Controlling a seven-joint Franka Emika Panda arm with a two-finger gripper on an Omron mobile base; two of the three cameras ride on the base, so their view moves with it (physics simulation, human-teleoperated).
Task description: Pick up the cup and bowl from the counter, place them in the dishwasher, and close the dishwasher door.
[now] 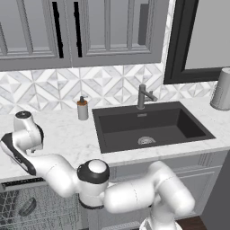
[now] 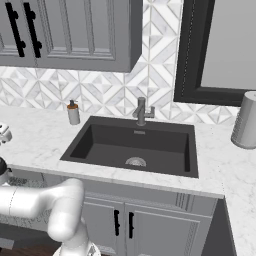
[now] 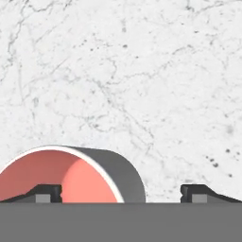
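White marble tabletop (image 1: 67, 134) with faint grey veins carries a black sink (image 1: 150, 126) and faucet (image 1: 143, 96), a soap bottle (image 1: 82, 108) just left of the basin and a tall grey canister (image 1: 222, 90) at the far right, all well apart from the arm at the left end. Below that end, the dishwasher (image 1: 31, 204) shows its grey wire racks. Seen from the hand, the claw (image 3: 121, 194) hangs wide open and empty above the tabletop, its left fingertip (image 3: 45, 193) before the red interior of the cup (image 3: 78, 177), bare marble beyond.
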